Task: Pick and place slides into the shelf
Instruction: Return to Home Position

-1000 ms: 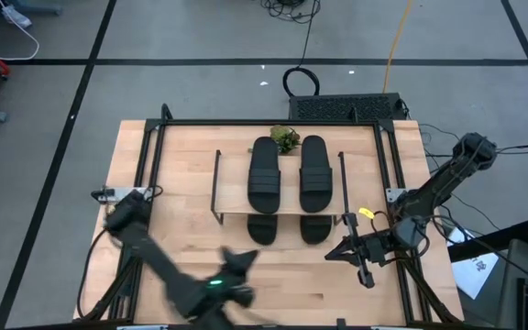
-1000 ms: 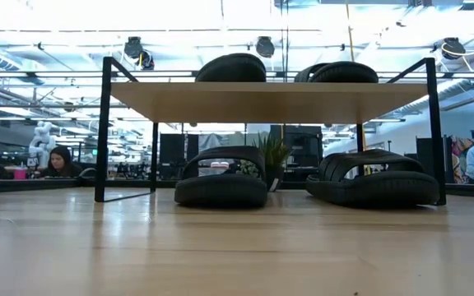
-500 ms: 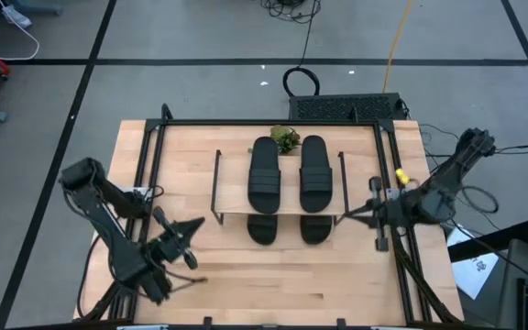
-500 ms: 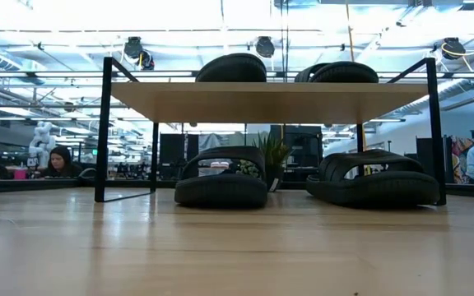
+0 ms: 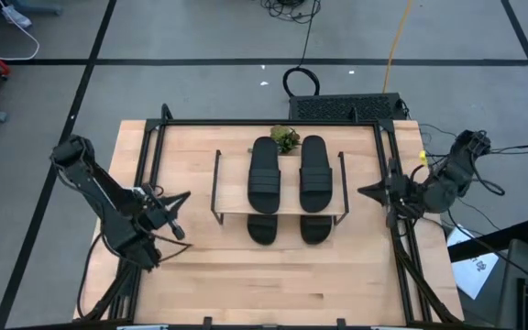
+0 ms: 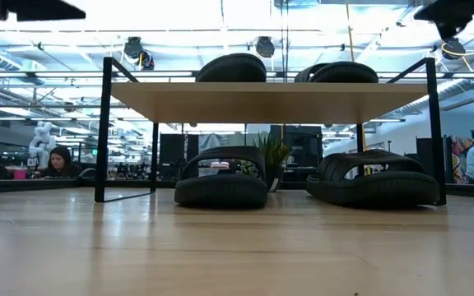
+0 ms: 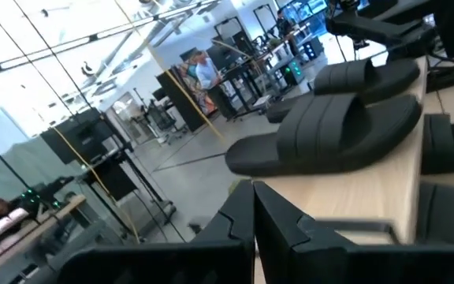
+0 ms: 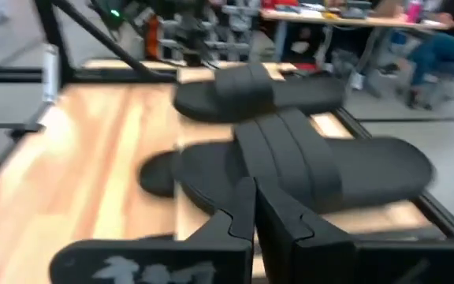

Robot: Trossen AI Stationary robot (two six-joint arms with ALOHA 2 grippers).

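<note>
The shelf [image 5: 278, 213] stands mid-table on its wire legs, its light top board [image 6: 270, 100] showing in the low view. Two black slides [image 5: 265, 172] [image 5: 315, 172] lie side by side on the top board. Two more slides [image 6: 220, 185] [image 6: 377, 182] lie under it on the table, toes poking out toward the near edge [image 5: 262, 229]. My left gripper [image 5: 183, 195] hangs left of the shelf, shut and pointing at it. My right gripper [image 5: 363, 192] hangs right of the shelf, also shut. Each wrist view shows shut fingers [image 7: 253, 201] [image 8: 254, 201] before the top slides.
A small green plant [image 5: 286, 137] sits at the shelf's far side. A black frame [image 5: 273, 123] runs around the table top. Bare wood [image 5: 273, 284] lies between the shelf and the near edge. Desks and people show in the room beyond.
My left gripper has swung from the table's near edge toward the left and far side, ending beside the shelf. My right gripper has moved from the near right toward the far edge, level with the shelf. Both arms now show at the low view's top corners. The slides have stayed put.
</note>
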